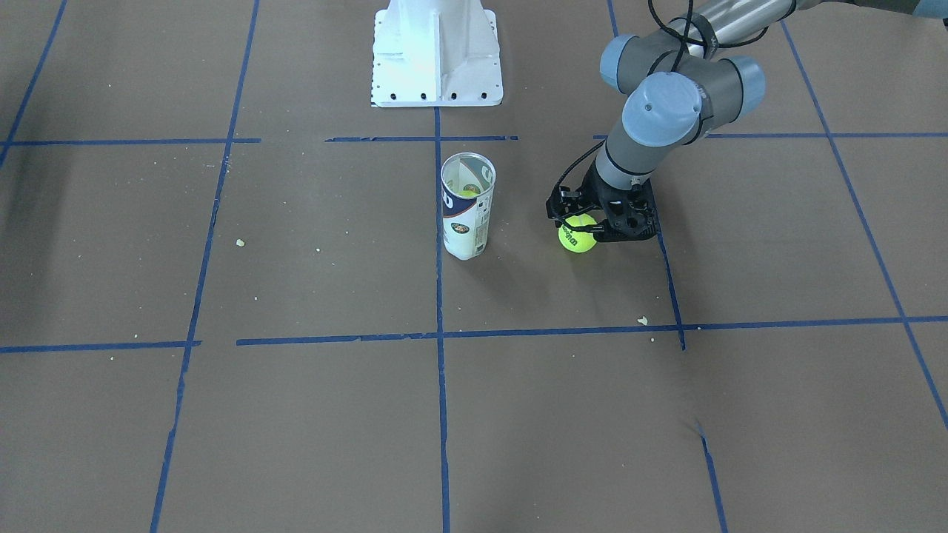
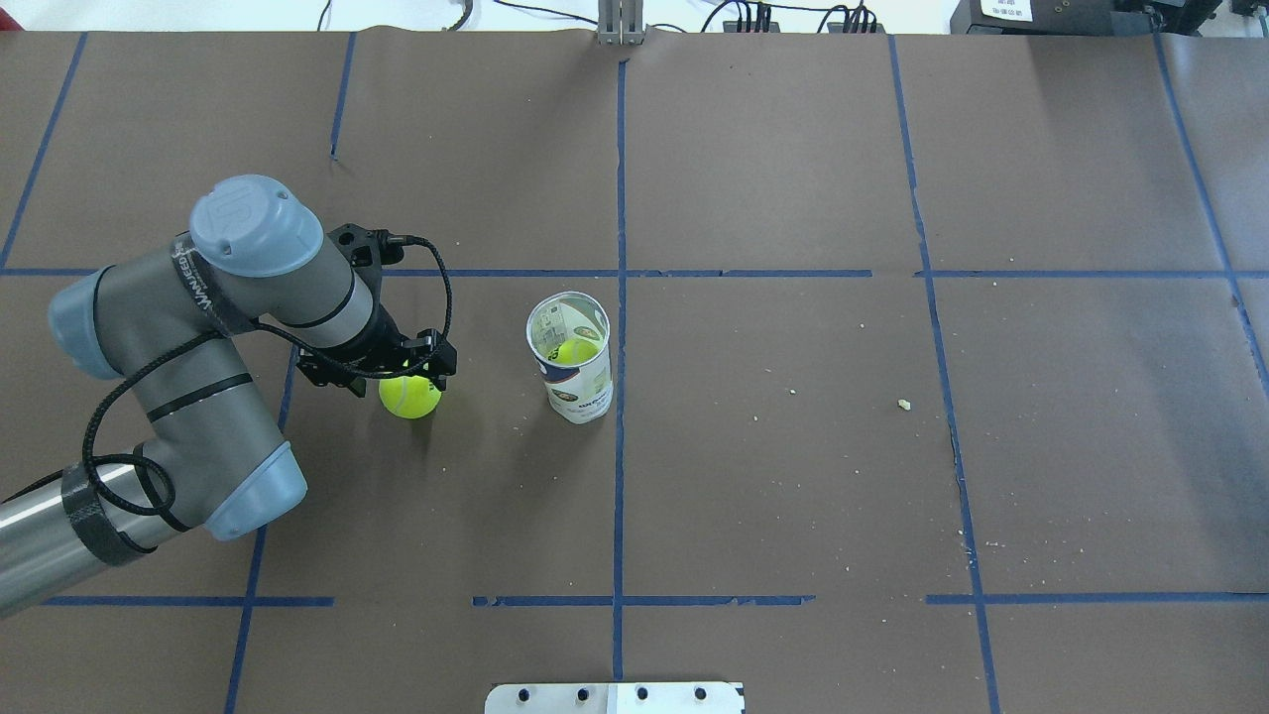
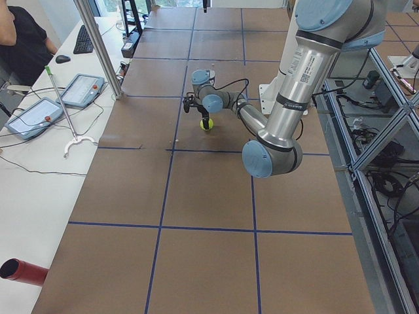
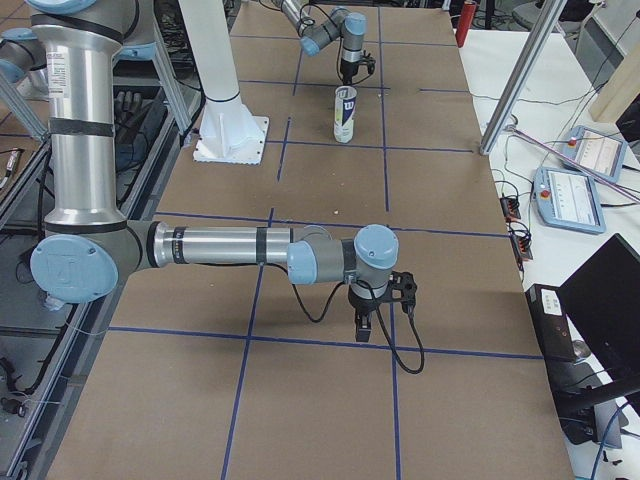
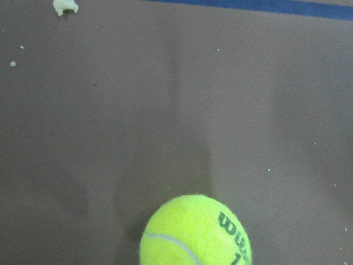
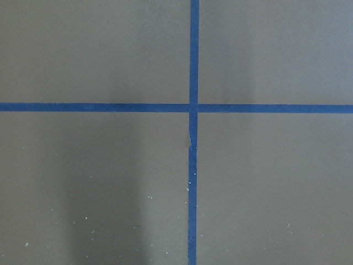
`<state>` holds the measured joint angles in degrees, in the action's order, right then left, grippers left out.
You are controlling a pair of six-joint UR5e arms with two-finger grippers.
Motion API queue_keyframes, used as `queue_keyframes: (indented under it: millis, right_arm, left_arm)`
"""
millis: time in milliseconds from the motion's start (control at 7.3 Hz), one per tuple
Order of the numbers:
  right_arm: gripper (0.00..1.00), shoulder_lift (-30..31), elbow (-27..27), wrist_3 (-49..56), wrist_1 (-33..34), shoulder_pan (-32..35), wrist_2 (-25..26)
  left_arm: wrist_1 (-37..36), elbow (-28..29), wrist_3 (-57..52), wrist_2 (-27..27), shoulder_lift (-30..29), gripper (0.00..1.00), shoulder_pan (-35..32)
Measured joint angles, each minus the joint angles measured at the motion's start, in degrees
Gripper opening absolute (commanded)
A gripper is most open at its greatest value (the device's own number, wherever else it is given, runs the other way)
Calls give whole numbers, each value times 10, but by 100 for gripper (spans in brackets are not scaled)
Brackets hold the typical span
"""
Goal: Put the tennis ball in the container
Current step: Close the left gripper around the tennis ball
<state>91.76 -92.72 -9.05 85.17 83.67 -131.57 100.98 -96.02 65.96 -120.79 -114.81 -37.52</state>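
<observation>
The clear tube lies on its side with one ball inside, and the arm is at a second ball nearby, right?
No: the container stands upright, as the overhead view shows. One ball is inside; the left gripper is at the tennis ball.

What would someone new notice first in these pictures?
The bright yellow-green ball, right at the left arm's tool, left of centre in the overhead view. Close beside it an open clear tube stands upright, with another ball already inside.

Tennis ball (image 1: 577,237) yellow-green, black lettering; table (image 1: 333,244) brown, blue grid lines.
</observation>
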Motion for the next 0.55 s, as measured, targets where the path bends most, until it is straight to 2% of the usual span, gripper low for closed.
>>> queue_keyframes:
  millis: [137,274,411,548]
  right_arm:
    - [100,0,0,0,0,0,0]
    - [100,0,0,0,0,0,0]
    - [100,0,0,0,0,0,0]
    - [100,0,0,0,0,0,0]
  left_arm:
    - [3,3,0,1,-1,94,0]
    - [4,3,1,1,-1,66,1]
    - [4,4,1,1,-1,31,1]
    - [4,3,2,1,0,4,1]
